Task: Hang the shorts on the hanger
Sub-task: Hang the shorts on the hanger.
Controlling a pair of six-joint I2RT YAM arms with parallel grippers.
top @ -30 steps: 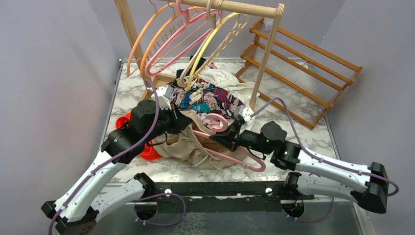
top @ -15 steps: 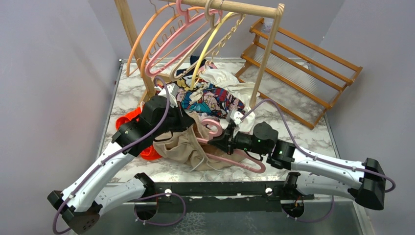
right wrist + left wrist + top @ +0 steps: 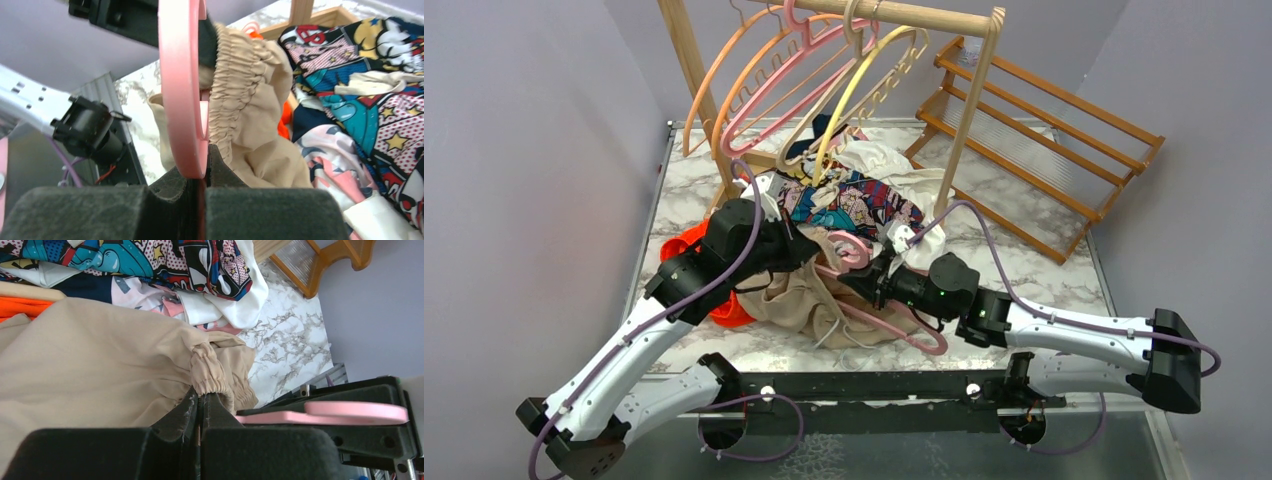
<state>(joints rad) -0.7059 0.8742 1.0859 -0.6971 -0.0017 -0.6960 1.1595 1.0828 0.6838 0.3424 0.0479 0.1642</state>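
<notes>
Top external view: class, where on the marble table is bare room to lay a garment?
Bare: back-left corner beside the clothes rack's post; right side between the comic-print cloth and the slatted shelf. Crowded: centre, with shorts and pink hanger.

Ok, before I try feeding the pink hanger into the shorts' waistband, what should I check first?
1. Left gripper shut on the gathered waistband of the shorts: ok.
2. Right gripper shut on the pink hanger: ok.
3. Hanger close to the waistband: ok, it crosses just in front of the elastic in the right wrist view.
4. Hanger arm inside the waist opening: cannot tell.
5. Shorts spread for threading: not ok, bunched on the marble table.
6. Shorts free of the orange garment: cannot tell, it lies against them.
</notes>
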